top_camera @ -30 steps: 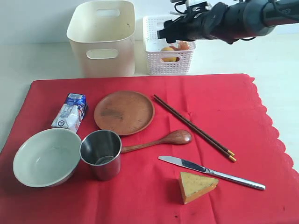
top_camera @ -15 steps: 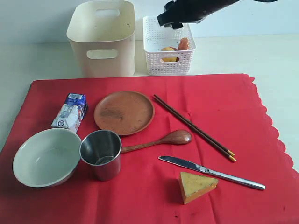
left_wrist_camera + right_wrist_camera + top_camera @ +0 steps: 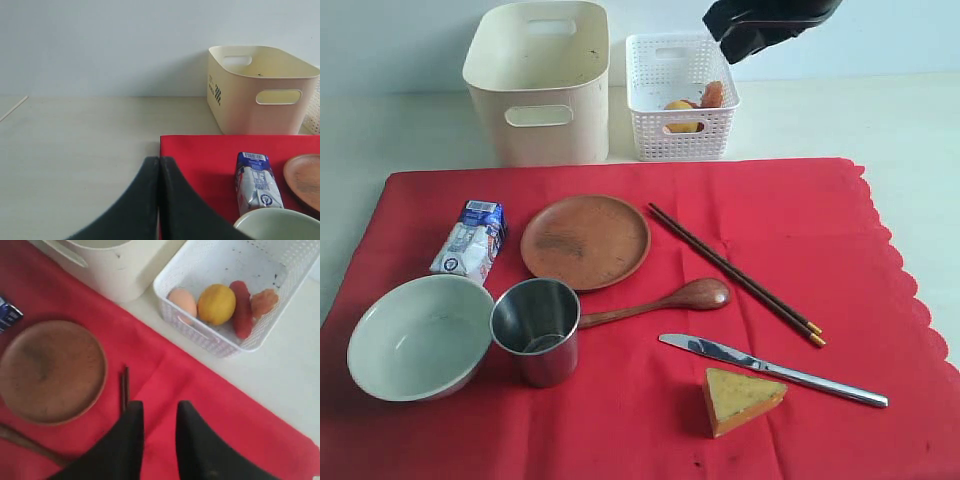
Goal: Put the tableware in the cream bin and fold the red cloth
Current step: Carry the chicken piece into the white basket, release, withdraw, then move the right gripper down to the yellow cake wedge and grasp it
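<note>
None of the task is judged to be done. The cream bin [image 3: 535, 145] is seen at the far edge of the surface, and no tableware is seen in the part of its inside that shows. The red cloth [image 3: 790, 210] is spread flat and unfolded, and every piece is found lying on it: the wooden plate [image 3: 585, 241], the bowl [image 3: 420, 337], the steel cup [image 3: 536, 332] touching or just beside the bowl, the wooden spoon [image 3: 655, 303], the chopsticks [image 3: 735, 272] and the table knife [image 3: 770, 370]. A milk carton [image 3: 472, 238] and a cheese wedge [image 3: 740, 398] are also seen on the cloth, so clearing is judged to be needed before any fold. Other food is held in the white lattice basket [image 3: 682, 140] beside the bin.

The right arm [image 3: 770, 20] is held high at the back, over the basket. Its right pincer [image 3: 159, 407] is pointed down toward the cloth near the far ends of the chopsticks. Its jaws are parted by a narrow gap and nothing is gripped.

The left pincer [image 3: 159, 162] is held high beside the cloth's edge. Its jaws are pressed together and it is empty.
</note>
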Controlling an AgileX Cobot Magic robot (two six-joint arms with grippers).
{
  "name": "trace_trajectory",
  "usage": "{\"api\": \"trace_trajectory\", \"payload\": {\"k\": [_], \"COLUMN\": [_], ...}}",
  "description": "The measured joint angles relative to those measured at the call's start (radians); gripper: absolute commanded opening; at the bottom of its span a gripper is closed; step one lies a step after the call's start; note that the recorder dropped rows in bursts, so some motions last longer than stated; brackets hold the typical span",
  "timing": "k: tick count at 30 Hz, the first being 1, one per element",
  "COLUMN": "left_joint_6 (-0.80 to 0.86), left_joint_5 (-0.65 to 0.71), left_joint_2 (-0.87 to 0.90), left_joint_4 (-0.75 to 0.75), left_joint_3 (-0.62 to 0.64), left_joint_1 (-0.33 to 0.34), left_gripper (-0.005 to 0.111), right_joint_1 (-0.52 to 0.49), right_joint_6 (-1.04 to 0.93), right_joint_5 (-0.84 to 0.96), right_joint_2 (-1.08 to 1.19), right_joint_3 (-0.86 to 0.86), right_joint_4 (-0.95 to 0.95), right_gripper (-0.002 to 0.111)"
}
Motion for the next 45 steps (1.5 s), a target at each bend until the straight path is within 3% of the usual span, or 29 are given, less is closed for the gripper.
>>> {"api": "trace_trajectory", "payload": {"k": [4, 13, 22, 25, 32, 36, 39, 45], "left_joint_6": [0.0, 0.0, 0.0, 0.0, 0.0, 0.0, 0.0, 0.0], "left_joint_5": [0.0, 0.0, 0.0, 0.0, 0.0, 0.0, 0.0, 0.0], "left_joint_2": [0.0, 0.0, 0.0, 0.0, 0.0, 0.0, 0.0, 0.0], "left_joint_4": [0.0, 0.0, 0.0, 0.0, 0.0, 0.0, 0.0, 0.0], "left_joint_3": [0.0, 0.0, 0.0, 0.0, 0.0, 0.0, 0.0, 0.0], "left_joint_1": [0.0, 0.0, 0.0, 0.0, 0.0, 0.0, 0.0, 0.0], "left_gripper": [0.001, 0.001, 0.001, 0.001, 0.001, 0.001, 0.001, 0.001], "right_joint_1": [0.0, 0.0, 0.0, 0.0, 0.0, 0.002, 0.026, 0.169], "right_joint_6": [0.0, -0.014, -0.111, -0.139, -0.193, -0.244, -0.269, -0.267], "right_joint_5": [0.011, 0.044, 0.111, 0.111, 0.092, 0.082, 0.072, 0.016], "right_joint_2": [-0.104, -0.339, -0.395, -0.396, -0.397, -0.397, -0.397, -0.378], "right_joint_3": [0.099, 0.368, 0.604, 0.675, 0.781, 0.809, 0.809, 0.809], "right_joint_4": [0.03, 0.112, 0.189, 0.191, 0.192, 0.224, 0.24, 0.211], "right_gripper": [0.0, 0.0, 0.001, 0.009, 0.043, 0.057, 0.062, 0.064]}}
